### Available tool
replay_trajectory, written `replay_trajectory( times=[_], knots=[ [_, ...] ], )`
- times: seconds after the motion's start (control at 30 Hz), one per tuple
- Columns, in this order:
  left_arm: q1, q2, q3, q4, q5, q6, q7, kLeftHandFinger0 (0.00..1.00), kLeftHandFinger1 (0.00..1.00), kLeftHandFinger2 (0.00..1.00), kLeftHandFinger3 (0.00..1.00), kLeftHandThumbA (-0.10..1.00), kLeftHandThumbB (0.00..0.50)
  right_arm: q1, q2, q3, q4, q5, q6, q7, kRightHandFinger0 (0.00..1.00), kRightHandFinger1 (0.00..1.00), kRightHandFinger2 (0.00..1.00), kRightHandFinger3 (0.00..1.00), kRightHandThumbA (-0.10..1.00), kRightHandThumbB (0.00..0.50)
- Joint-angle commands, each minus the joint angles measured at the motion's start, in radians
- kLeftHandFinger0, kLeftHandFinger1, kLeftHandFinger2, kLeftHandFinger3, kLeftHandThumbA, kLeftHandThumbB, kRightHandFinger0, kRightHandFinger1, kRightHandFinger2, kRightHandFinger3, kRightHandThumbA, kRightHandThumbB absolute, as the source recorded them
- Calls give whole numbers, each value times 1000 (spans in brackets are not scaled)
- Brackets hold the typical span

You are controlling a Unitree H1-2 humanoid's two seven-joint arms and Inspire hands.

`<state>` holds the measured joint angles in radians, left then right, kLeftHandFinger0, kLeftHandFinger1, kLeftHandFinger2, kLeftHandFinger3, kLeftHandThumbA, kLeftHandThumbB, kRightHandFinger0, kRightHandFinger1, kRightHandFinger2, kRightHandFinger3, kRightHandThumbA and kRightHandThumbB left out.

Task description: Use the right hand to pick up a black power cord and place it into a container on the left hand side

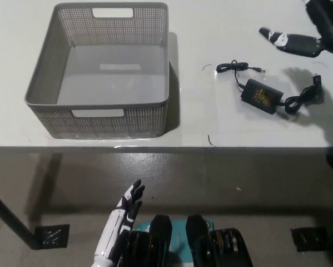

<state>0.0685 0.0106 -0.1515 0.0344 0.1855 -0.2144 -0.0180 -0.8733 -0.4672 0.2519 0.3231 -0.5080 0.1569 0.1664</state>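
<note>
1. Where the white table runs to its right side lies the black power cord: a flat black adapter brick with a label on top, one thin lead curling up and left to a small plug, a second lead looping right to a plug near the table's right edge. It rests flat on the tabletop, with no hand touching it.
2. Right hand, black with pale markings: at the upper right corner of the head view, above and to the right of the cord and apart from it. Fingers spread, one pointing left; it holds nothing. Its shadow falls on the table by the cord's right-hand loop.
3. Container: grey perforated basket with cut-out handles, upright on the left part of the table, well apart from the cord. Nothing lies inside it.
4. Left hand, white with dark fingers: low in the view, below the table's front edge, resting with fingers apart and holding nothing.
5. Floor: grey, visible under the table edge.
</note>
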Motion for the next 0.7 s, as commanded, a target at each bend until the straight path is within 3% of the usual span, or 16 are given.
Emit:
replay_trajectory(
  times=[0.0, 0.1, 0.17, 0.3, 0.47, 0.67],
  knots=[
    [13, -3, -11, -42, 0, -39, -1, 1000, 1000, 1000, 1000, 1000, 25, -111, -19, 68, 146, -87, 18, 40, 1000, 1000, 1000, 1000, 702, 500],
    [14, -2, -12, -46, 2, -32, -2, 1000, 1000, 1000, 1000, 1000, 21, -142, -6, 102, 247, -86, 3, 41, 1000, 1000, 1000, 1000, 704, 500],
    [12, 0, -13, -50, 6, -29, -4, 1000, 1000, 1000, 1000, 1000, 14, -157, -4, 126, 286, -90, 2, 56, 1000, 1000, 1000, 1000, 760, 500],
    [11, -1, -13, -51, -3, -28, -8, 1000, 1000, 1000, 1000, 1000, 15, -172, 0, 152, 329, -86, 14, 97, 1000, 1000, 1000, 1000, 746, 500],
    [6, 3, -9, -58, -4, -24, -12, 1000, 1000, 1000, 1000, 1000, 0, -179, 0, 180, 386, -79, 8, 136, 1000, 1000, 1000, 1000, 835, 500],
    [-6, 0, -7, -52, -7, -21, -14, 1000, 1000, 1000, 1000, 1000, 12, -176, -3, 177, 403, -59, 9, 178, 1000, 1000, 1000, 1000, 862, 500]
  ],
)
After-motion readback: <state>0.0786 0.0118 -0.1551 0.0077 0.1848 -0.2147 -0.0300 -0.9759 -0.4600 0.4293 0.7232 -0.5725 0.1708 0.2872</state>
